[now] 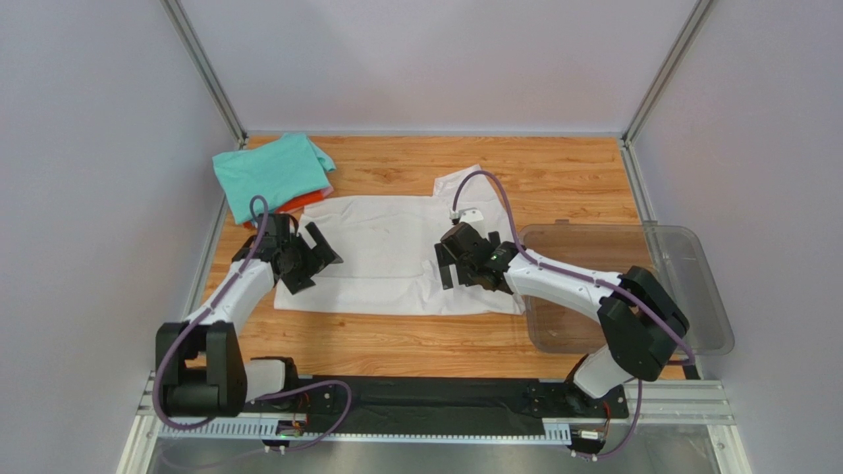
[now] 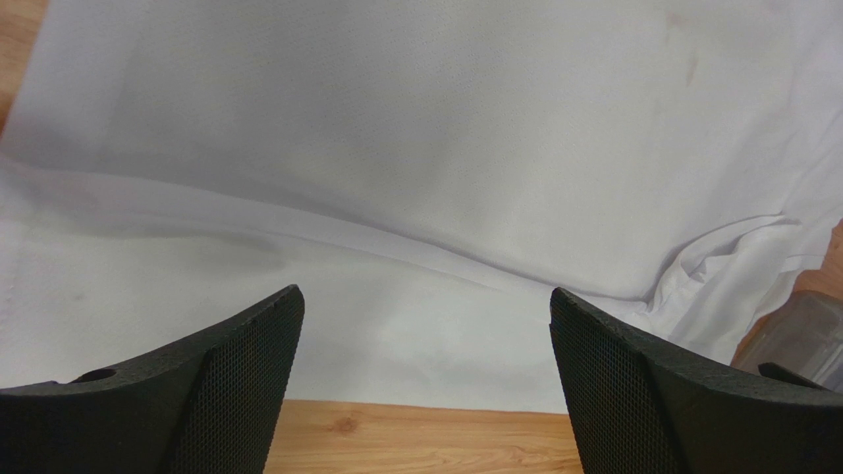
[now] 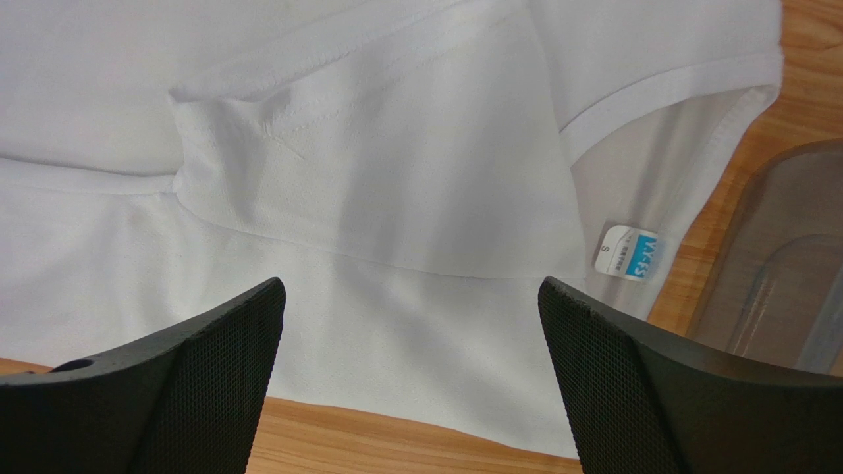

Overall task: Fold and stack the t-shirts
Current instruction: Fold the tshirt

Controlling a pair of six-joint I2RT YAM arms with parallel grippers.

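Observation:
A white t-shirt lies spread and partly folded lengthwise on the wooden table. Its blue neck label shows near the collar at its right end. My left gripper is open and empty, hovering over the shirt's left end. In the left wrist view it sits above the shirt's near edge. My right gripper is open and empty over the shirt's right part. In the right wrist view it sits above the shoulder area. A folded teal shirt tops a pile with an orange-red one at the back left.
A clear plastic bin stands at the right, close to the shirt's collar end, and also shows in the right wrist view. Metal frame posts and grey walls bound the table. Bare wood lies between the shirt and the arm bases.

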